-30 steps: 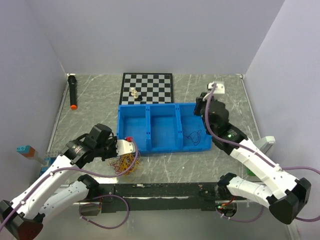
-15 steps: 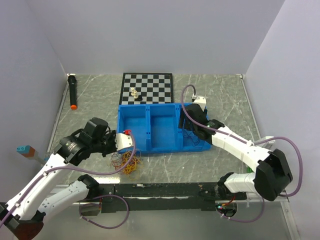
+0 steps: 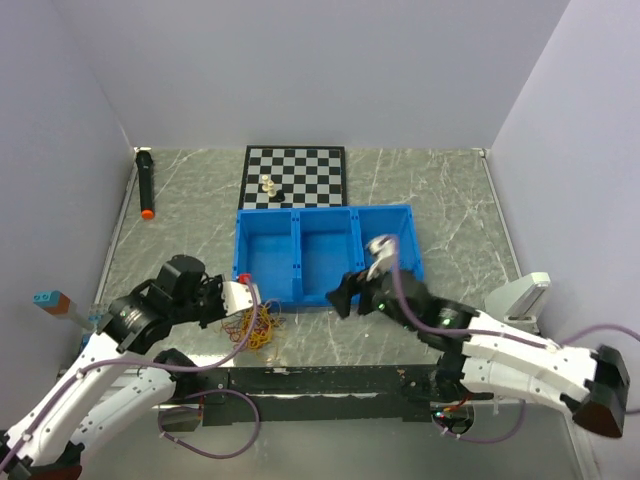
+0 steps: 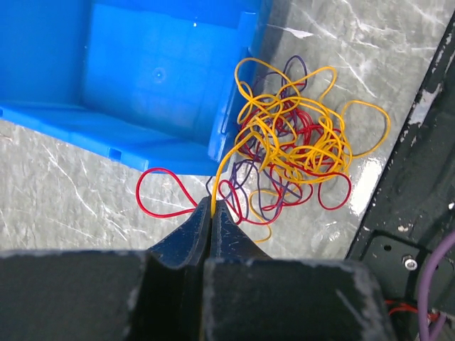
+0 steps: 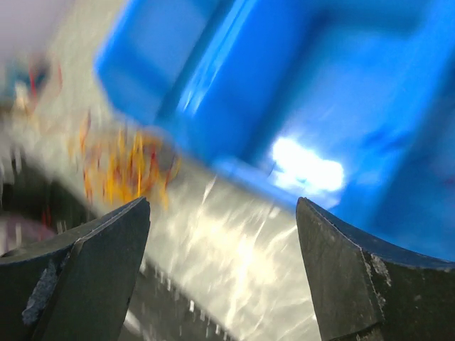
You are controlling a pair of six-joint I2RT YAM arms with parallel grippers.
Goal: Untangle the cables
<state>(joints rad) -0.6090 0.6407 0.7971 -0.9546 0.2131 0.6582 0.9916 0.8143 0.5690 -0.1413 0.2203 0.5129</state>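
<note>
The cables (image 3: 256,326) are a loose tangle of yellow, red and purple strands on the marble table just in front of the blue bin's left corner. They are sharp in the left wrist view (image 4: 291,142) and an orange blur in the right wrist view (image 5: 121,167). My left gripper (image 3: 243,296) sits at the bunch's left edge, shut on one yellow strand (image 4: 226,160) that runs from its tips (image 4: 212,206) up into the tangle. My right gripper (image 3: 347,299) hovers in front of the bin's middle, right of the cables, jaws wide open and empty (image 5: 222,206).
The blue three-compartment bin (image 3: 297,211) stands mid-table, with its corner wall (image 4: 142,135) close to the bunch. Behind it is a chessboard (image 3: 295,175) with small pieces (image 3: 268,184). A black marker (image 3: 145,182) lies far left. The black base rail (image 3: 320,380) borders the near edge.
My right arm swung from the bin's far right side round to its front, toward the cables, and its jaws opened. The left gripper drew slightly back and left, still shut on the strand.
</note>
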